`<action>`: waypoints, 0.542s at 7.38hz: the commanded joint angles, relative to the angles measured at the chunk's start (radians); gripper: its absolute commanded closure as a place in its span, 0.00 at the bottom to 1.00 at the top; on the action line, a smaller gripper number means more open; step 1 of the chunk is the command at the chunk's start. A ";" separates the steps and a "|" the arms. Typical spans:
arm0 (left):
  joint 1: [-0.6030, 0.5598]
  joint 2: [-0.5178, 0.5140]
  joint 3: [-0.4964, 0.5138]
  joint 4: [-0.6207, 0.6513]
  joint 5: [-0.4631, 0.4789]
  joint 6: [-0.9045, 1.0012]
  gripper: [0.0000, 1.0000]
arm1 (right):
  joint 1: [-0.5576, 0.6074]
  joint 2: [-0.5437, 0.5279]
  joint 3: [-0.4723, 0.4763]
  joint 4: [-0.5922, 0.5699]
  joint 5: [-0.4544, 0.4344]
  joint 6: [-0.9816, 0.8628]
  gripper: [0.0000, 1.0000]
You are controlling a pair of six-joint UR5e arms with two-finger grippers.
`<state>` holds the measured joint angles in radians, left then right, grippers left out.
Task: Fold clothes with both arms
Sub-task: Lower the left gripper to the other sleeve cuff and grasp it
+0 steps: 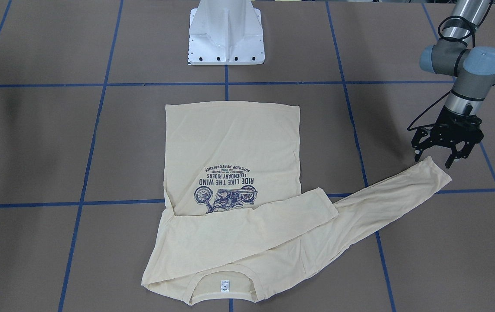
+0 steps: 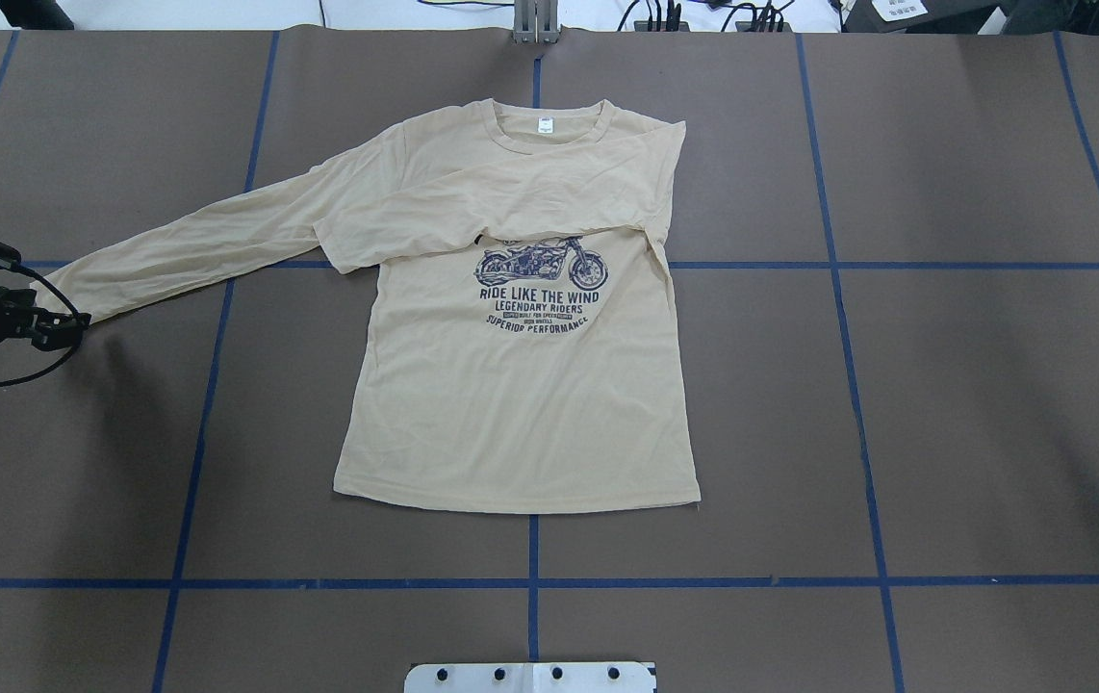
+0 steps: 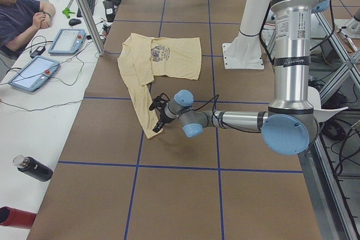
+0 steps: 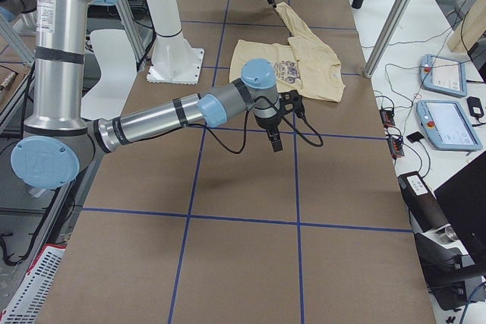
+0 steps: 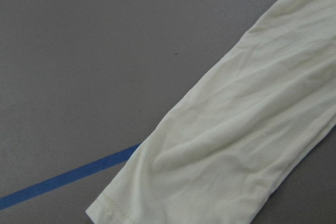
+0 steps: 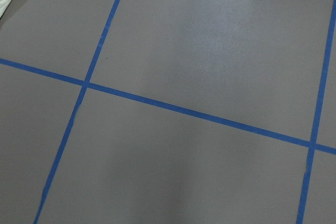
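Note:
The cream-yellow shirt [image 1: 230, 143] lies flat on the table with its navy motorcycle print facing up. One sleeve [image 1: 247, 225] is folded across the chest. The other sleeve [image 2: 184, 250] stretches out toward my left arm. My left gripper [image 1: 436, 157] is open and stands just over that sleeve's cuff [image 1: 438, 171], with nothing between its fingers. The left wrist view shows the cuff end [image 5: 236, 145] and none of the fingers. My right gripper [image 4: 275, 140] hangs over bare table beside the shirt's hem side; it is open.
The white pedestal base [image 1: 226, 39] stands behind the shirt's hem. Blue tape lines [image 2: 532, 582] grid the brown table. A person [image 3: 22, 15] sits at a side desk with tablets [image 3: 67, 40]. Bottles [image 3: 34, 168] stand at that desk's near end.

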<state>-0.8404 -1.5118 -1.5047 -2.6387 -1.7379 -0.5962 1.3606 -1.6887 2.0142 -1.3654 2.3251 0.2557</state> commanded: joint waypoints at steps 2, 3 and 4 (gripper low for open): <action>0.001 0.010 -0.002 -0.003 -0.009 0.033 0.46 | 0.000 0.001 -0.002 0.000 -0.003 0.000 0.00; 0.001 0.022 -0.002 -0.003 -0.009 0.038 0.46 | 0.000 0.001 0.000 0.000 -0.003 0.000 0.00; 0.001 0.030 -0.003 -0.007 -0.009 0.050 0.46 | 0.000 0.003 0.000 0.000 -0.004 0.000 0.00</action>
<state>-0.8392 -1.4925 -1.5066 -2.6426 -1.7466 -0.5584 1.3606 -1.6871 2.0136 -1.3653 2.3223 0.2562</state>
